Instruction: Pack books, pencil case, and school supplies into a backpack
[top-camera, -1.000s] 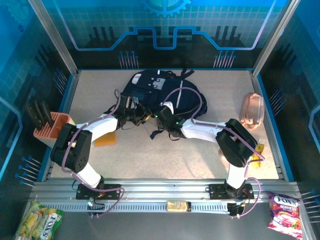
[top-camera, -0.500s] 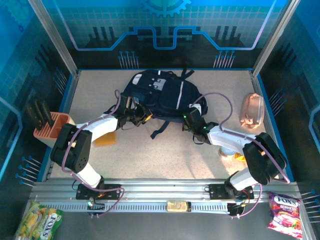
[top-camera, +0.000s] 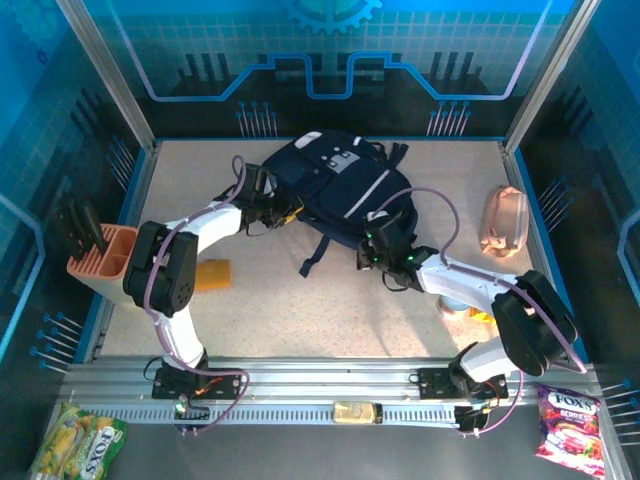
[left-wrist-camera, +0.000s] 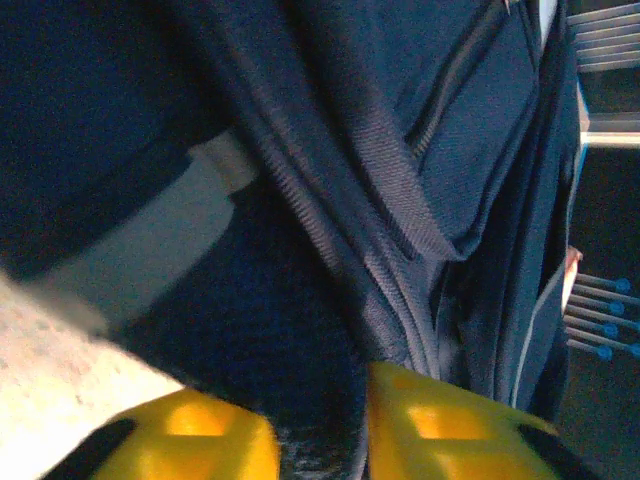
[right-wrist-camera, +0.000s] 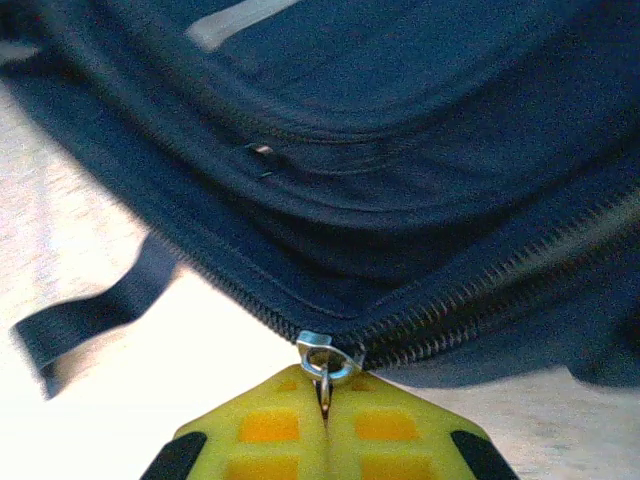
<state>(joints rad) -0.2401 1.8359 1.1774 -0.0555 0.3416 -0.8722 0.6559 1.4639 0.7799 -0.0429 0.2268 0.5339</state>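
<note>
— Where does the backpack (top-camera: 335, 185) lie?

— On the counter (top-camera: 300, 320), toward twelve o'clock from its middle. It lies flat and askew, with a pale stripe (top-camera: 362, 196) down its front and one strap (top-camera: 316, 258) trailing toward six.

— And the arms?

— Both are at it. The left pincer (top-camera: 284, 212) is at the bag's nine o'clock edge. From the left wrist, its two yellow fingers (left-wrist-camera: 190, 440) stand a little apart with a fold of navy cloth filling the gap between them, so it looks clamped on the backpack (the cloth there is blurred, mind).

— The right one?

— The right pincer (top-camera: 378, 238) is at the bag's five o'clock corner. From its own wrist camera the fingers are pressed together on the zip pull (right-wrist-camera: 325, 365). The pull's metal ring sits just at their tips, partway along the zip (right-wrist-camera: 480, 300).

— What else is about?

— The pencil case (top-camera: 503, 222) is well apart at three o'clock, near the right wall. The orange pad (top-camera: 212, 273) lies flat at eight o'clock, just beside the left arm. A pink rack (top-camera: 100, 255) with black pieces stands at the nine o'clock edge. Off the counter, one snack bag (top-camera: 75, 440) lies at seven o'clock and a second packet (top-camera: 570, 425) at five.
</note>
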